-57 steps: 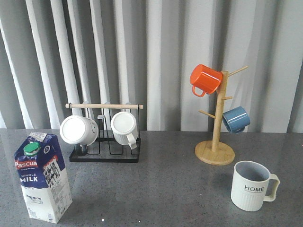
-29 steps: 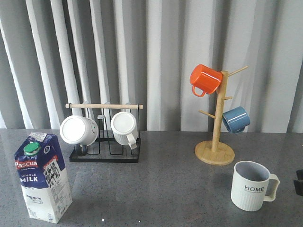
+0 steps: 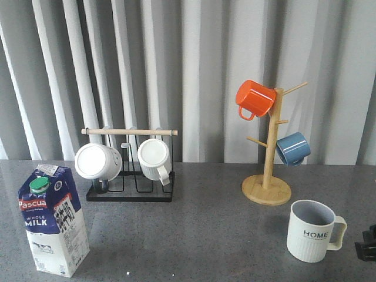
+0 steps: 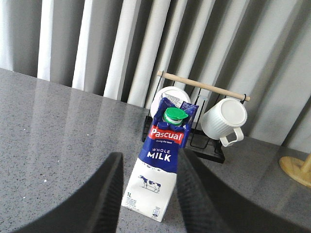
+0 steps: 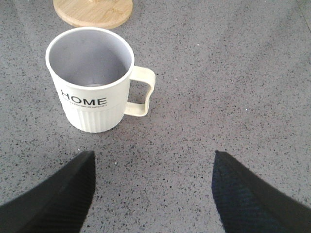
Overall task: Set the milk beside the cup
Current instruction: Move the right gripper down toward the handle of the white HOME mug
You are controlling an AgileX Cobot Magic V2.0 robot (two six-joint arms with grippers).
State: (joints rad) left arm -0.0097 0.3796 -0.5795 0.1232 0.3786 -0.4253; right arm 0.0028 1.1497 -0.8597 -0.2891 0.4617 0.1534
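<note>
Two task things stand well apart on the grey tabletop (image 3: 205, 229). Milk (image 3: 53, 220) upright at the front view's 8 o'clock corner, green cap on top, "WHOLE MILK" face toward the camera. Cup (image 3: 313, 230) upright at 4 o'clock, "HOME" lettering forward, handle toward 3 o'clock.

Left gripper (image 4: 146, 194): part open, nothing held. Milk (image 4: 163, 158) stands just beyond the two dark fingers (image 4: 104, 194), centred on the gap, not touching either as far as the wrist view shows.

Right gripper (image 5: 153, 191): wide, nothing held. Cup (image 5: 95, 80) lies ahead of it, offset toward the finger (image 5: 63, 191) on the lettering side, clear of both fingers. In the front view only a dark edge of this gripper (image 3: 365, 244) shows at 4 o'clock, just beside the cup's handle.

Behind: black rack (image 3: 132, 173) with two white mugs at 10 o'clock; wooden mug tree (image 3: 267, 176) with an orange and a blue mug at 2 o'clock.
</note>
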